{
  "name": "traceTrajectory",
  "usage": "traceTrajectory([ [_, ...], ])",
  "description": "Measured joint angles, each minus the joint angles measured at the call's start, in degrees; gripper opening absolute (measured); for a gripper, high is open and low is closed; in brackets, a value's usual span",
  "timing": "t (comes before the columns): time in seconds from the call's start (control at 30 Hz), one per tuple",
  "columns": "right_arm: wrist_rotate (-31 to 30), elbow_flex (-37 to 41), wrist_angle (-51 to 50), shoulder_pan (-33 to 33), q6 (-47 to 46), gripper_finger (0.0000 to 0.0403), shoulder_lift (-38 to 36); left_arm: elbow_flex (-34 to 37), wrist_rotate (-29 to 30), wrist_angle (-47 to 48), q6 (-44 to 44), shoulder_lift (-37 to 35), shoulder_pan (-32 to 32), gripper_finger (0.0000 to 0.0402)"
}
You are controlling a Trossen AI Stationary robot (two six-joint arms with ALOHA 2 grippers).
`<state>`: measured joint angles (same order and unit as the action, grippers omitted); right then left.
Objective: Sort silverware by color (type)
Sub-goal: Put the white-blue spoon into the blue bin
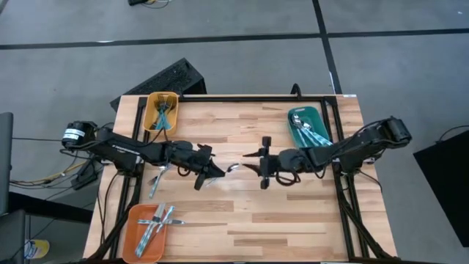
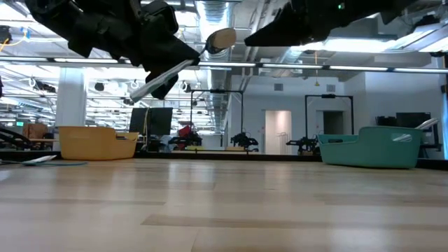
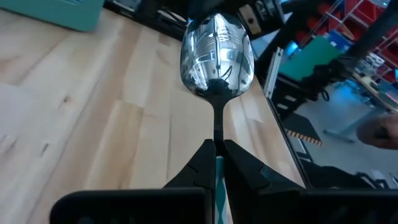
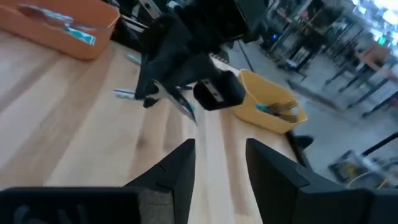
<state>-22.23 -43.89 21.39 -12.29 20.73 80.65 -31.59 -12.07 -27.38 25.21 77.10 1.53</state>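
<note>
My left gripper is shut on a spoon with a shiny bowl and a light-blue handle, held above the middle of the table. In the low view the spoon is high in the air. My right gripper is open just to the spoon's right, its fingers pointing at the bowl and touching nothing. In the right wrist view the open right gripper faces the left gripper and the spoon. More silverware lies flat on the table under the left arm. My left gripper pinches the spoon between its two fingers at the top of the handle, just below the dark neck. The fingers lie along the spoon, with the light-blue handle running back between them. The spoon is lifted clear of the table and tilted, bowl uppermost and pointing at the right gripper.
A yellow tray with forks sits at the far left corner. A teal tray with spoons stands at the far right. An orange tray with knives is at the near left. Bare wood lies between the trays.
</note>
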Motion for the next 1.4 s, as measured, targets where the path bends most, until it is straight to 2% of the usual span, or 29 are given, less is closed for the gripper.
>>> traceTrajectory([
  [0.13, 4.4, 0.0, 1.5, 0.9, 5.0, 0.0163, 1.3, 0.0, -0.9, -0.4, 0.1, 0.0, -0.3, 0.0001],
  [0.5, 13.2, 0.0, 4.4, 3.3, 6.8, 0.0163, 1.3, -0.2, -1.1, -1.3, 1.5, 0.1, -0.7, 0.0],
  [0.8, 13.2, 0.0, 4.9, 3.3, 6.6, 0.0158, 1.3, -5.4, -4.0, -2.0, 0.4, 6.1, -0.9, 0.0],
  [0.93, 13.2, 0.0, 4.3, 2.5, 4.7, 0.0121, 1.3, -6.9, -5.2, -2.3, 0.1, 8.0, -1.2, 0.0],
  [1.1, 13.1, 0.0, 3.5, 1.5, 5.5, 0.0027, 1.0, -7.3, -6.4, -2.0, 0.5, 8.3, -1.8, 0.0],
  [1.17, 12.0, 0.0, 2.6, 1.5, 5.1, 0.0014, 1.0, -7.3, -6.2, -1.8, 1.2, 8.3, -2.1, 0.0003],
  [1.23, 7.1, 0.0, 1.2, 1.4, 3.5, 0.0014, 0.9, -7.3, -3.4, -0.7, 1.5, 8.3, -2.7, 0.0016],
  [1.4, -1.6, -0.1, -14.6, 1.7, 1.8, 0.001, -5.4, -7.4, 3.9, 7.4, 1.3, 7.8, -4.5, 0.0072],
])
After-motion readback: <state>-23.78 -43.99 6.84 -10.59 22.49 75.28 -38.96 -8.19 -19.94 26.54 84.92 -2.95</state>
